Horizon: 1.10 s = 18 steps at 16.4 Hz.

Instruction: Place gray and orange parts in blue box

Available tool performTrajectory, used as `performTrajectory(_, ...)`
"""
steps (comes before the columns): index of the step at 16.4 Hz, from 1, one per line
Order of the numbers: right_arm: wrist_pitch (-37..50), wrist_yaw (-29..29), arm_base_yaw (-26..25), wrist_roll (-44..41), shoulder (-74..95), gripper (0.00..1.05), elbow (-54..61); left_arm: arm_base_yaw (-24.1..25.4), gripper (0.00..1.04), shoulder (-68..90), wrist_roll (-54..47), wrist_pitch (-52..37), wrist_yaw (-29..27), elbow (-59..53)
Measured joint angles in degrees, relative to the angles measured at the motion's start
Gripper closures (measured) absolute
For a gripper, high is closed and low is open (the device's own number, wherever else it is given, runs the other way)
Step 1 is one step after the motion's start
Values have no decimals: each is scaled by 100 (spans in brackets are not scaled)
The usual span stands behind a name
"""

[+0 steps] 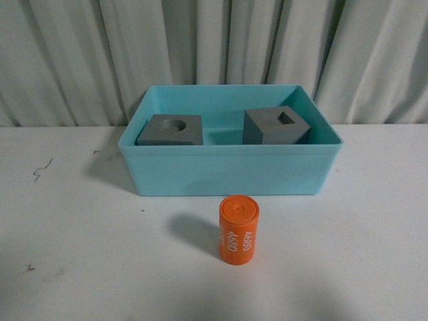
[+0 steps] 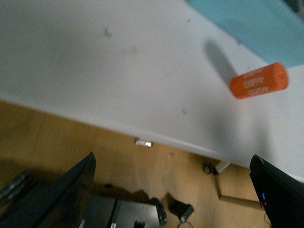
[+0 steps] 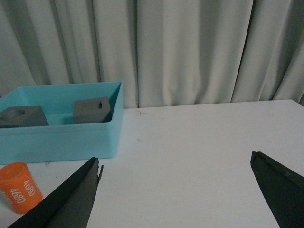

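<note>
Front view shows both gray cubes already inside the blue box point(image 1: 231, 170): the cube with the round recess point(image 1: 170, 130) at its left, the cube with the square hole point(image 1: 276, 126) at its right, tilted. Only the orange cylinder point(image 1: 238, 229) remains out, standing upright on the white table point(image 1: 80, 254) just near of the box's front wall. The left gripper point(image 2: 173, 190) and right gripper point(image 3: 175, 190) both hang spread wide, holding nothing, neither close to the cylinder. Its round, smooth side is the risk: an off-centre pinch could tip it or send it rolling, and a low carry could clip the box rim.
</note>
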<state>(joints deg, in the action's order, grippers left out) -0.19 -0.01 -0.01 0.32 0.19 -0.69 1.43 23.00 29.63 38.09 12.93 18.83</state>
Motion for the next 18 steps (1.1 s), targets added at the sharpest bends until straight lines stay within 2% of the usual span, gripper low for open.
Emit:
performTrajectory(7, -2, 2, 0, 0, 0, 6, 0, -13, 7, 2, 0, -17, 15, 98)
performTrajectory(8, 0, 2, 0, 2, 0, 6, 0, -42, 9, -129, -133, -428, -120, -17)
performTrajectory(9, 0, -7, 0, 0, 0, 6, 0, -114, 16, -579, -529, -1696, -614, -525)
performTrajectory(10, 0, 24, 0, 2, 0, 6, 0, -144, 25, -1370, -1117, -2430, -1012, -1058)
performTrajectory(11, -4, 17, -2, 0, 4, 6, 0, -151, 32, -1834, -1574, -2992, -1167, -1364)
performTrajectory(12, 2, -4, 0, 0, 0, 6, 0, -136, 46, -1937, -2229, -3698, -1300, -1458)
performTrajectory(13, -2, -2, 0, 0, 2, 6, 0, -140, 81, -2004, -2782, -3764, -1296, -1565)
performTrajectory(14, -2, -2, 0, 0, 2, 6, 0, -140, 103, -2057, -2857, -3768, -1298, -1604)
performTrajectory(18, 0, 0, 0, 0, 2, 6, 0, -140, 103, -2258, -2868, -3821, -1298, -1821)
